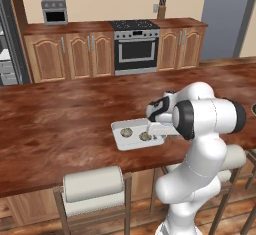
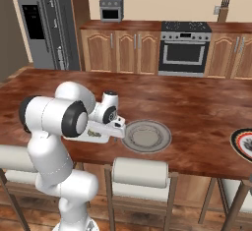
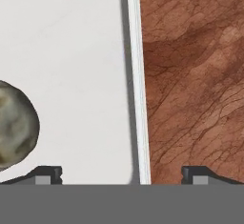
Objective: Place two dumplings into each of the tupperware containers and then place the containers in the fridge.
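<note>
The white-grey rectangular tray (image 1: 131,144) lies on the wooden counter near its front edge, with two dumplings (image 1: 126,132) (image 1: 145,136) inside. In the hand view one dumpling (image 3: 14,125) sits at the left on the tray floor (image 3: 71,51). The tray's right rim (image 3: 139,99) runs upward between the fingertips. My gripper (image 3: 123,174) is open and hangs low over that rim at the tray's right end (image 1: 160,129), one finger over the tray and one over bare wood. The fridge (image 2: 49,23) stands at the back left. The light blue octagonal tub is out of view.
A round grey plate (image 2: 146,135) lies just right of the tray. A plate with a dark striped rim (image 2: 243,144) sits at the counter's far right. Stools (image 1: 94,186) stand along the counter's near side. The steel oven (image 1: 135,46) is at the back wall.
</note>
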Controlling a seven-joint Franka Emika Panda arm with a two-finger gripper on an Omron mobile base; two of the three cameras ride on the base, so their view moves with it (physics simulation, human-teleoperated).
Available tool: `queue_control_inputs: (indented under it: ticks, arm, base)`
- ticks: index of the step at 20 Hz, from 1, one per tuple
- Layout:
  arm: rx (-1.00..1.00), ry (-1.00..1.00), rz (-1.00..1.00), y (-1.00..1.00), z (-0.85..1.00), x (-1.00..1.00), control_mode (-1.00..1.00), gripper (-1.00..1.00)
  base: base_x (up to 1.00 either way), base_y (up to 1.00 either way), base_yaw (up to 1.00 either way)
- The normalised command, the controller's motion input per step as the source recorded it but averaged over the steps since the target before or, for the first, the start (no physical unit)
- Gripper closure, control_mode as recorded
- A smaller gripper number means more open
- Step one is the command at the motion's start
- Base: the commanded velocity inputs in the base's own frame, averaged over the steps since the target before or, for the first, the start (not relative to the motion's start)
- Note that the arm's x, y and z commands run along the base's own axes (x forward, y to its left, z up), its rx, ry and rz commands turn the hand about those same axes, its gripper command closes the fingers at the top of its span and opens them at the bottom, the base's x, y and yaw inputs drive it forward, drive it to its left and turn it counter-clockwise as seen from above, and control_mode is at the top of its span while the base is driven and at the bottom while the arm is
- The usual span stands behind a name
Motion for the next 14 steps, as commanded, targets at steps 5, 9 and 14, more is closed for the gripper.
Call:
queue_control_inputs:
  ticks: [5, 9, 14]
  arm:
    - [0.00, 0.01, 0.00, 0.12, -0.12, 0.00, -1.00, 1.00]
    - [0.00, 0.00, 0.00, 0.01, 0.00, 0.00, -1.00, 1.00]
    - [0.00, 0.00, 0.00, 0.00, 0.00, 0.00, -1.00, 1.00]
  base:
    - [0.00, 0.00, 0.00]
    - [0.00, 0.00, 0.00]
    - [0.00, 0.00, 0.00]
